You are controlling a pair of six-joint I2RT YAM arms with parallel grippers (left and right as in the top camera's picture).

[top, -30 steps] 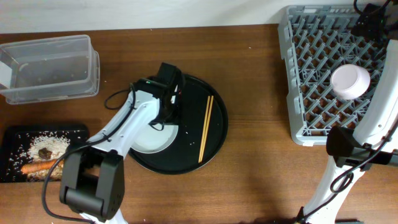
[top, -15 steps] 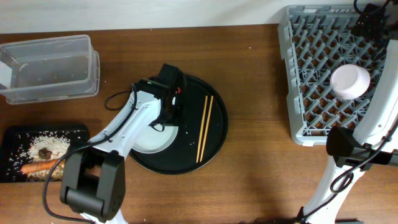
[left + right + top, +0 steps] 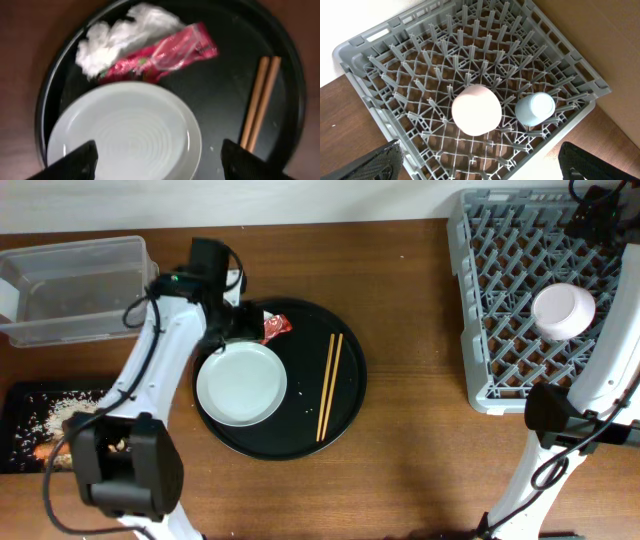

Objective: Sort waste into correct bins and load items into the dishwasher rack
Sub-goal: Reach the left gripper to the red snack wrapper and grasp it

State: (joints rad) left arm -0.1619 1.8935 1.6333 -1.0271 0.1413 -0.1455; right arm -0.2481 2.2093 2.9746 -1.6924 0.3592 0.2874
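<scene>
My left gripper (image 3: 228, 318) is open and empty, high over the upper left of the round black tray. In the left wrist view the gripper (image 3: 159, 165) looks down on the round white plate (image 3: 125, 135), the crumpled red wrapper (image 3: 165, 52), white tissue (image 3: 120, 32) and wooden chopsticks (image 3: 260, 100). From overhead the plate (image 3: 241, 384), wrapper (image 3: 275, 327) and chopsticks (image 3: 330, 385) lie on that tray. My right gripper (image 3: 480, 167) is open and empty above the grey rack (image 3: 380, 55), which holds the upturned pinkish-white bowl (image 3: 476, 116) and pale blue cup (image 3: 535, 109).
The clear tub (image 3: 80, 290) stands at the back left. The flat black tray (image 3: 20, 395) at the front left holds rice scraps (image 3: 60, 415), partly hidden by my left arm. The rack (image 3: 500, 330) fills the right side. The round black tray (image 3: 352, 360) is mid-table.
My left gripper has risen and swung back-left off the plate, uncovering the plate and red wrapper. The right arm has not moved.
</scene>
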